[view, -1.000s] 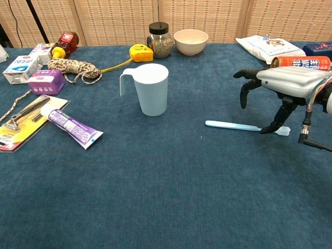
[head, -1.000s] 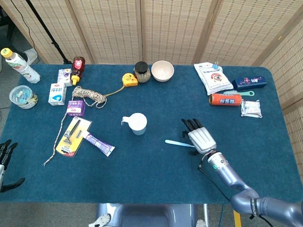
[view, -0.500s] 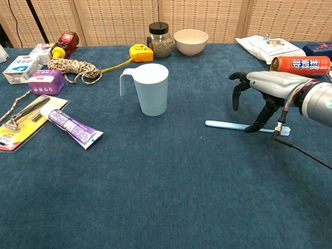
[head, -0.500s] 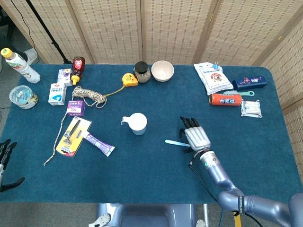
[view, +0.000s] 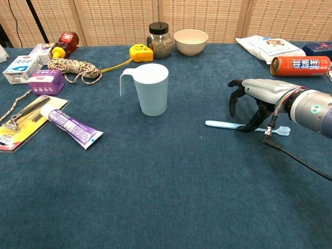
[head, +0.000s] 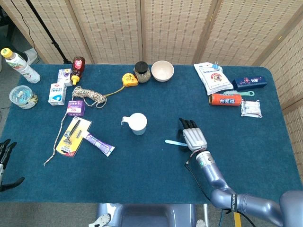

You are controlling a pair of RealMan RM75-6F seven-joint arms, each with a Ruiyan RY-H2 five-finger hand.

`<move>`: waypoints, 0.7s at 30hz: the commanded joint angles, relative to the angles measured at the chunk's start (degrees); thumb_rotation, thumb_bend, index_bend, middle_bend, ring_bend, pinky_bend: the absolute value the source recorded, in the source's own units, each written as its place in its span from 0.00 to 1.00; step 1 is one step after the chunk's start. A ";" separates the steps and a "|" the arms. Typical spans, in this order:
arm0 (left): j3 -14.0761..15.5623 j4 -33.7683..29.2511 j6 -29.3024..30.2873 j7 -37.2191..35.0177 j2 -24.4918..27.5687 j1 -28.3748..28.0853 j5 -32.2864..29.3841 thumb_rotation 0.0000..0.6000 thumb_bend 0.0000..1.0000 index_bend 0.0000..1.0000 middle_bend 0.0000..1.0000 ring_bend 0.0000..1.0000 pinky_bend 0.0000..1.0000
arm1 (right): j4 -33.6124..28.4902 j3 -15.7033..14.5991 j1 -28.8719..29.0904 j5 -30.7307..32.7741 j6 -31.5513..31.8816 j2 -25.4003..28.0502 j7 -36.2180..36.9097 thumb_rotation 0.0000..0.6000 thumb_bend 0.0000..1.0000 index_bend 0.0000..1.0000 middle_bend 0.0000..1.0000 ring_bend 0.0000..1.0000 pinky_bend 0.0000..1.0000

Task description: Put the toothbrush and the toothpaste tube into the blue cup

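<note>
Both hands hold nothing: the right hand (view: 259, 98) arches, fingers spread, over the light-blue toothbrush (view: 228, 125) lying on the blue table (view: 155, 197); the left hand (head: 5, 156) hangs open at the table's edge.

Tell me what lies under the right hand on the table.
The light-blue toothbrush lies flat on the cloth under the right hand. Its handle and brush head stick out on either side; the hand's fingers cover the middle, so contact is unclear.

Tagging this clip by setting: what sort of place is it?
Probably a lab or staged test room, not a home: folding woven screens behind a blue-covered table strewn with unrelated items, such as a rope and a tape measure.
</note>
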 commanded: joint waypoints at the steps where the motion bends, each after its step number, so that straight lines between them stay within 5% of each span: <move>1: -0.01 0.02 0.02 -0.03 0.00 0.01 -0.01 1.00 0.02 0.00 0.00 0.00 0.00 | 0.13 -0.08 0.03 0.21 -0.10 0.06 0.11 1.00 0.30 0.46 0.01 0.00 0.00; 21: -0.02 -0.27 -0.59 0.91 -0.25 -0.26 -0.33 1.00 0.02 0.00 0.00 0.00 0.00 | 4.21 -1.32 -0.08 -1.26 -1.08 -1.23 3.59 1.00 0.33 0.53 0.03 0.00 0.00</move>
